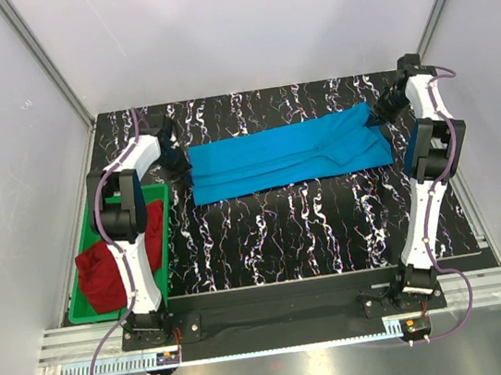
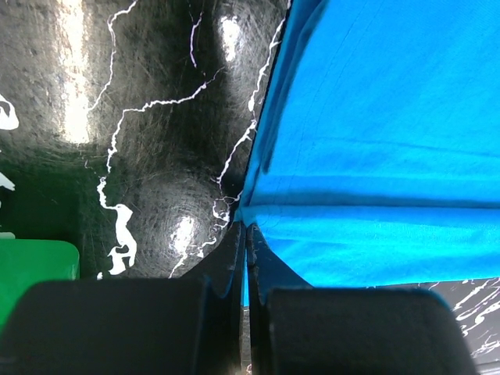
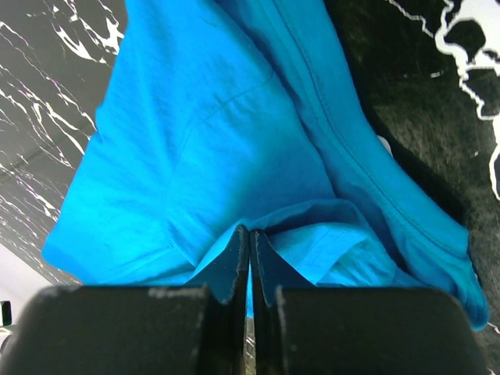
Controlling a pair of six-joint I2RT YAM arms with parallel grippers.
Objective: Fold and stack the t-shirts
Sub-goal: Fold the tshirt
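Note:
The sky-blue t-shirt (image 1: 288,154) lies folded into a long strip across the far half of the black marbled table (image 1: 312,225). My left gripper (image 1: 175,161) is shut on its left end; in the left wrist view the jaws pinch the blue t-shirt (image 2: 375,125) at its edge, left gripper (image 2: 244,228). My right gripper (image 1: 378,112) is shut on the right end; in the right wrist view the cloth (image 3: 211,133) bunches at the right gripper (image 3: 249,232). The dark red t-shirt (image 1: 112,263) lies crumpled in the green bin (image 1: 83,312) at the left.
The green bin stands along the table's left edge beside the left arm's base; its corner (image 2: 35,269) shows in the left wrist view. White walls enclose the table on three sides. Bare marbled tabletop lies between the blue strip and the arm bases.

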